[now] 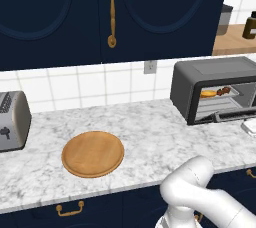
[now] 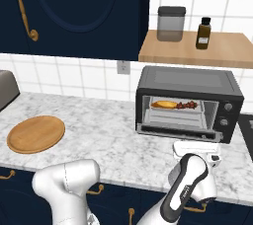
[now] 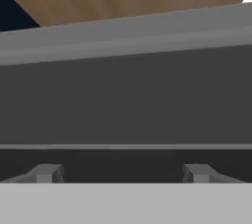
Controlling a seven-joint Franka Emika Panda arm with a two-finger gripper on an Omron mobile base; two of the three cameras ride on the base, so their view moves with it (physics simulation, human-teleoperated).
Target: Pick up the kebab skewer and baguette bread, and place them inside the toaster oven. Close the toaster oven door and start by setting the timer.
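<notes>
The dark grey toaster oven [image 2: 190, 83] stands on the marble counter at the right, also as the toaster oven [image 1: 215, 72]. On its rack lie the golden baguette bread [image 2: 163, 104] and, just right of it, the red-brown kebab skewer [image 2: 187, 104]; from the left they show as the baguette bread [image 1: 209, 93] and the kebab skewer [image 1: 224, 91]. The toaster oven door [image 2: 178, 131] hangs open and low, seen almost edge-on. My gripper [image 2: 195, 146] sits right in front of the door's lip, open and empty. In the hand view the gripper [image 3: 120, 174] faces the dark door [image 3: 128, 100] very close, fingers spread wide.
A round wooden plate [image 1: 93, 153] lies left of centre on the counter, and a silver slot toaster [image 1: 12, 121] stands at the far left. Above the oven a wooden shelf [image 2: 222, 51] carries a canister [image 2: 171, 22] and a dark bottle [image 2: 202, 32]. Navy cabinets hang overhead.
</notes>
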